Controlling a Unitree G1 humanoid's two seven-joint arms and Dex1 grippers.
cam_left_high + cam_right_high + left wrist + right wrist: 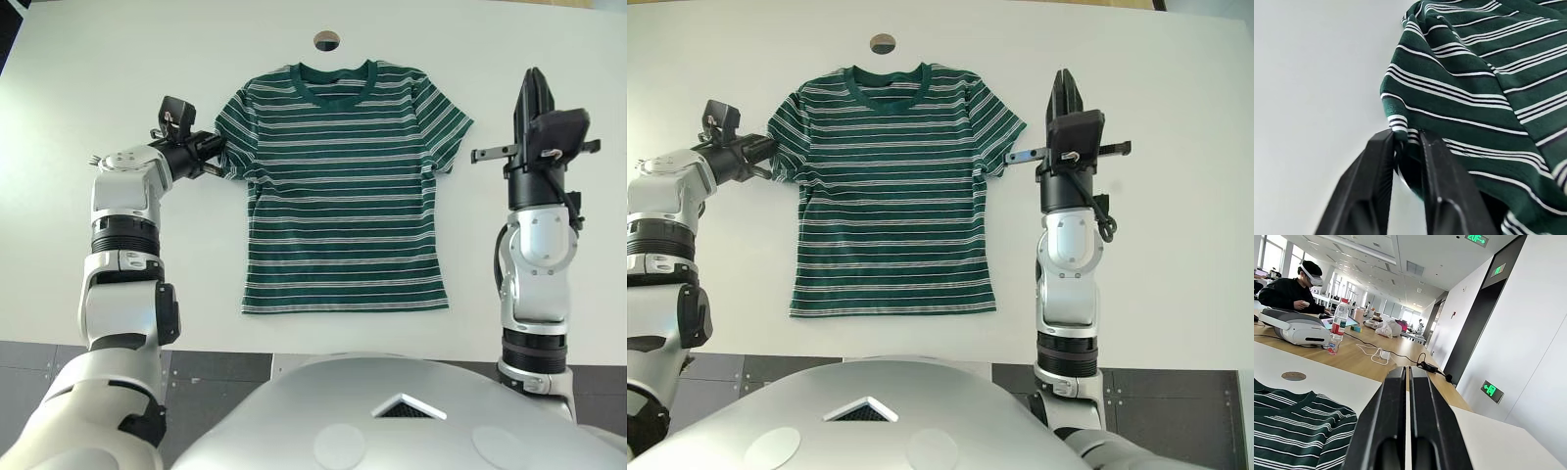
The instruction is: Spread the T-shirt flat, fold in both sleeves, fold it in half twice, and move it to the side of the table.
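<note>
A green T-shirt (pixel 343 196) with white stripes lies spread flat on the white table (pixel 88 59), front up, with its collar at 12 o'clock and its hem at 6 o'clock, nearest the robot. Both sleeves lie out to the sides, unfolded. A small round disc (pixel 326 40) sits in the table top at 12 o'clock from the shirt, just beyond the collar and not touching it.

The left gripper (pixel 217 157) is at about 10 o'clock from the shirt's middle, low at the table. Its two black fingers (pixel 1378 166) pinch the edge of the sleeve (pixel 238 132) on that side, and the cloth bunches a little between them.

The right gripper (pixel 533 83) stands at about 2 o'clock, beyond the other sleeve (pixel 446 127) and apart from it. It is raised off the table and points upward, with its fingers (pixel 1393 411) pressed together on nothing
</note>
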